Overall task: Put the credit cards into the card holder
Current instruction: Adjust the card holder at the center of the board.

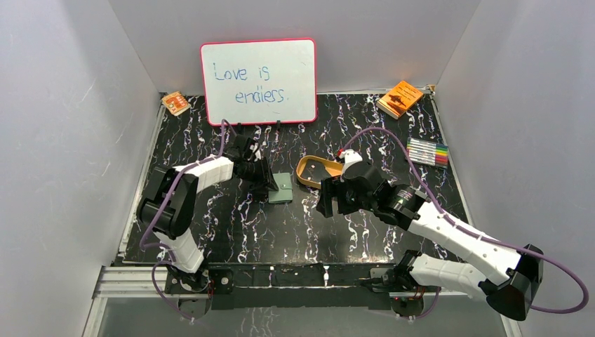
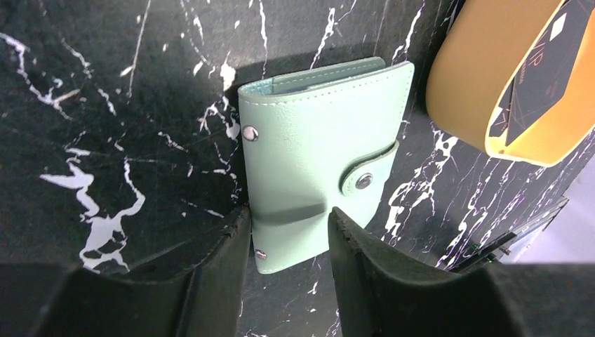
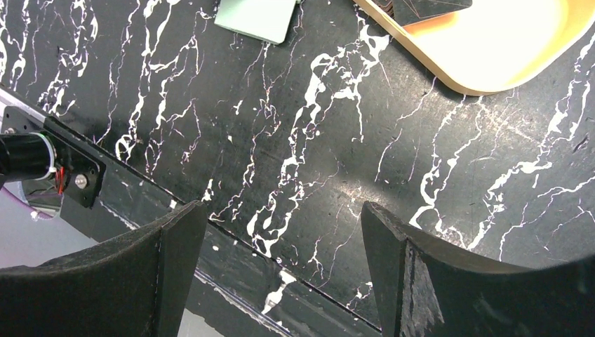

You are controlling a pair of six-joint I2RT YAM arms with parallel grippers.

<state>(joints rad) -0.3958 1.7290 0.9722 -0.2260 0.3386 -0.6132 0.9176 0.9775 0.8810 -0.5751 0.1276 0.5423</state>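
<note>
The card holder (image 2: 316, 147) is a sage-green wallet lying snapped closed on the black marble table, also seen from above (image 1: 282, 188). My left gripper (image 2: 288, 217) is open and low over its near corner. One finger sits at the spine edge and the other over the green face, not clamped on it. A dark credit card (image 2: 544, 67) with gold lines lies in the tan oval tray (image 2: 463, 77), just right of the wallet. My right gripper (image 3: 281, 217) hangs wide open over bare table in front of the tray (image 1: 307, 172), holding nothing.
A whiteboard (image 1: 258, 81) stands at the back. An orange booklet (image 1: 400, 98) lies at the back right and a small orange packet (image 1: 175, 103) at the back left. A set of coloured markers (image 1: 428, 151) lies on the right. The table's front rail (image 3: 77, 179) is near the right gripper.
</note>
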